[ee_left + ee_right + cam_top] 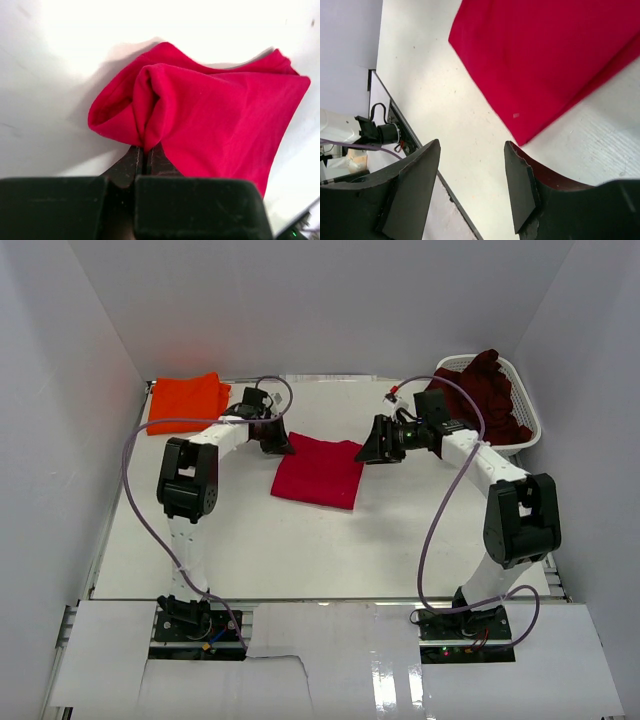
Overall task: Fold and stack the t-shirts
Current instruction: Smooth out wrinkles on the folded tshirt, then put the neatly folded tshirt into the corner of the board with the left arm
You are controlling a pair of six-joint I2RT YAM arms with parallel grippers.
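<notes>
Crimson t-shirt point(318, 472), plain red; orange t-shirt point(187, 402), plain vivid orange; maroon t-shirt point(485, 395), dark; basket point(524, 390), white lattice; table point(300, 550), plain white.

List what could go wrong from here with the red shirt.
1. The left gripper pinches only a bunched corner of the red shirt, while the right gripper stands open beside it, off the cloth. A one-sided pull could drag the fold apart.
2. The pinch looks shallow, so the cloth may slip out when lifted.
3. The orange shirt lies folded close to the left gripper; a sweep that way could rumple it.
</notes>
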